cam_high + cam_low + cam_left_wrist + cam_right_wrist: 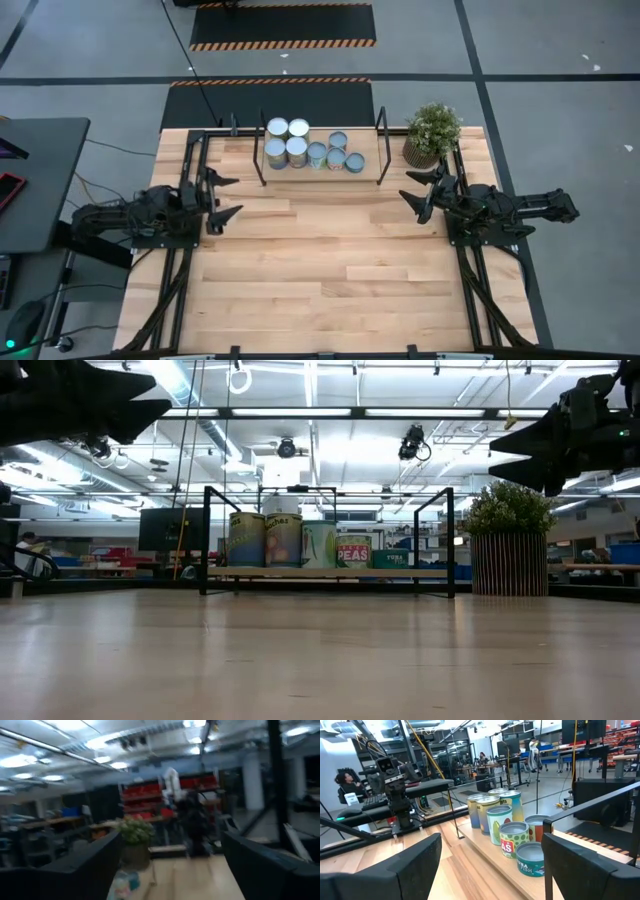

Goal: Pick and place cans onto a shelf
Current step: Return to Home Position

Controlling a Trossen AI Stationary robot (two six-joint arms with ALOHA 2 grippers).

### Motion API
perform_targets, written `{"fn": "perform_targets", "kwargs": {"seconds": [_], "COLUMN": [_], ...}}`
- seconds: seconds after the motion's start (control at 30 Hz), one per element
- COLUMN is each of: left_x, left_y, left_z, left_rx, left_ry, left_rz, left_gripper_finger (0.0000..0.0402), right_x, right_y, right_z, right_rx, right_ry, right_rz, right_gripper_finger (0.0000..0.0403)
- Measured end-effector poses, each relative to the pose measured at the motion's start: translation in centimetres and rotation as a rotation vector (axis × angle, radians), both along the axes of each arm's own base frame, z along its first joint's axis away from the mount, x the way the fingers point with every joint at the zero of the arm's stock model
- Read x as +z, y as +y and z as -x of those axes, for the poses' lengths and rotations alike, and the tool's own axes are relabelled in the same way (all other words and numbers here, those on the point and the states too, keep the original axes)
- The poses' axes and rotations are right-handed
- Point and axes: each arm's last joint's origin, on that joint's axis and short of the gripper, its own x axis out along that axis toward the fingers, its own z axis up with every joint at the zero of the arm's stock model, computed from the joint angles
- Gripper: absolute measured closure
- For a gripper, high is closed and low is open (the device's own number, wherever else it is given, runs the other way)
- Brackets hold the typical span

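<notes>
Several cans (310, 148) stand upright on their bases, crowded together on the shelf (381, 145), a light board (325, 572) with black uprights at the table's far edge. The low view shows their labels (300, 540), and the right wrist view shows them in a cluster (505, 827). My left gripper (225, 197) hangs open near the table's left edge, clear of the shelf, with nothing between its fingers (172, 875). My right gripper (418, 190) stands open by the table's right edge, also with nothing between its fingers (490, 875).
A potted green plant (432, 133) stands at the far right corner, just beyond my right gripper and beside the shelf's right upright. Bare wooden tabletop (330, 270) stretches from the shelf to the near edge. A dark desk (35, 180) stands off the table's left side.
</notes>
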Motion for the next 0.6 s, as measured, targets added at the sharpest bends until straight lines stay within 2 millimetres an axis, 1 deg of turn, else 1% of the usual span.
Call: {"fn": "perform_targets", "kwargs": {"seconds": [0.17, 0.27, 0.33, 0.47, 0.6], "left_x": [-0.8, -1.4, -1.9, -2.1, -2.1], "left_y": [-0.1, -0.1, -0.1, -0.1, -0.1], "left_z": [-0.3, -0.4, -0.5, -0.5, -0.5], "left_rx": [-0.043, -0.056, -0.066, -0.093, -0.098], "left_ry": [0.085, 0.137, 0.175, 0.179, 0.171], "left_rz": [0.007, 0.063, 0.141, 0.287, 0.312], "left_gripper_finger": [0.0095, 0.0119, 0.013, 0.014, 0.014], "right_x": [0.0, 0.1, 0.1, 0.1, 0.1], "right_y": [0.0, 0.0, 0.0, 0.0, 0.0], "right_z": [0.0, 0.0, 0.0, 0.0, 0.0], "right_rx": [0.0, 0.0, 0.0, 0.0, 0.0], "right_ry": [-0.004, -0.006, -0.007, -0.006, -0.006], "right_rz": [0.0, 0.0, 0.0, 0.0, 0.0], "right_gripper_finger": [0.0053, 0.0053, 0.0053, 0.0053, 0.0053]}}
